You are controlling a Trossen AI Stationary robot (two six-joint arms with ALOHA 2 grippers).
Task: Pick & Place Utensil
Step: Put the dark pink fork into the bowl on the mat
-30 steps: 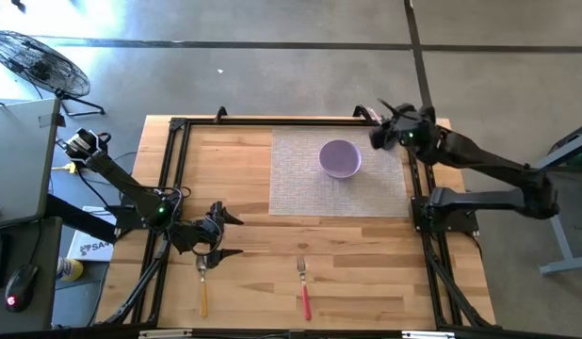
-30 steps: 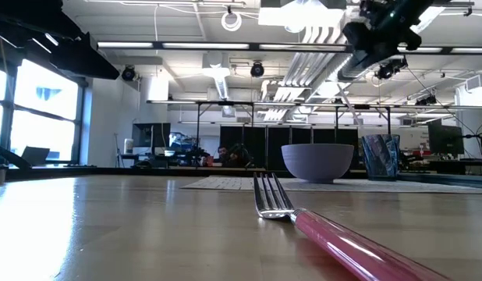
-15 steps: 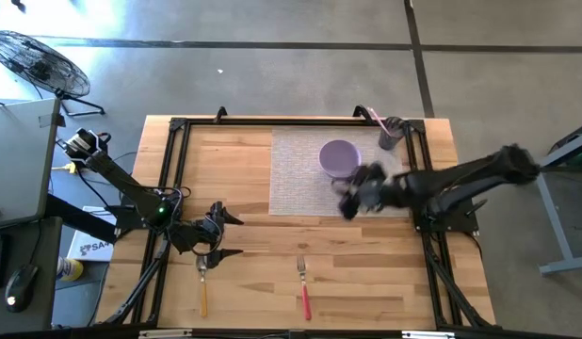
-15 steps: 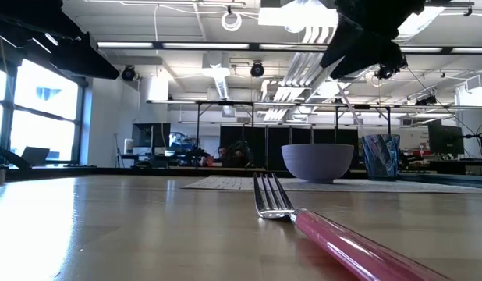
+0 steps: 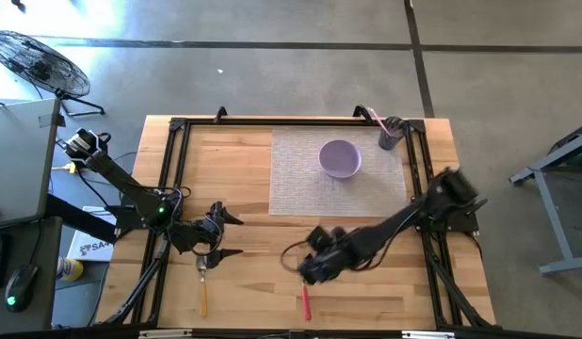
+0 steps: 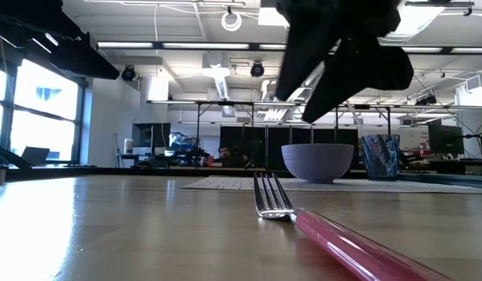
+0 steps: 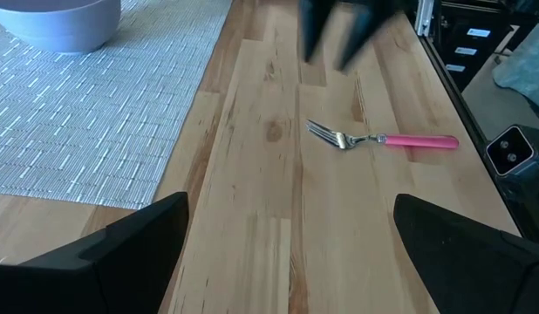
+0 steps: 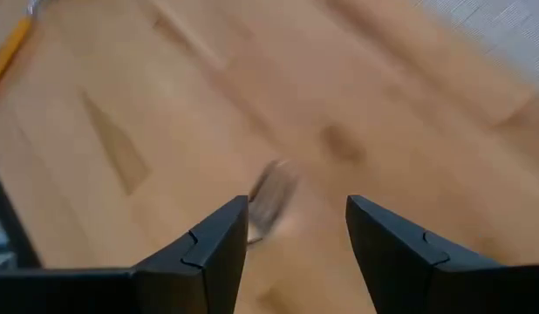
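The pink-handled fork (image 5: 304, 294) lay flat on the tabletop (image 5: 244, 188) in front of the woven mat (image 5: 300, 174), and the right hand (image 5: 310, 268) hung just above its tines, fingers spread and empty. Good move here would be dropping straight down and pinching the handle squarely. A second earlier that hand was up by the cup (image 5: 391, 133); the left hand (image 5: 225, 235) sat open over the yellow utensil (image 5: 203, 287).

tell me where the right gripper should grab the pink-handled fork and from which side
Probably the pink handle, near its middle, coming straight down from above. The fork lies flat on the bare wood of the table, nothing touching it, so the fingers can close across the straight, thicker handle. The tines are thin and curve up off the wood. The right gripper is open, above the tines.
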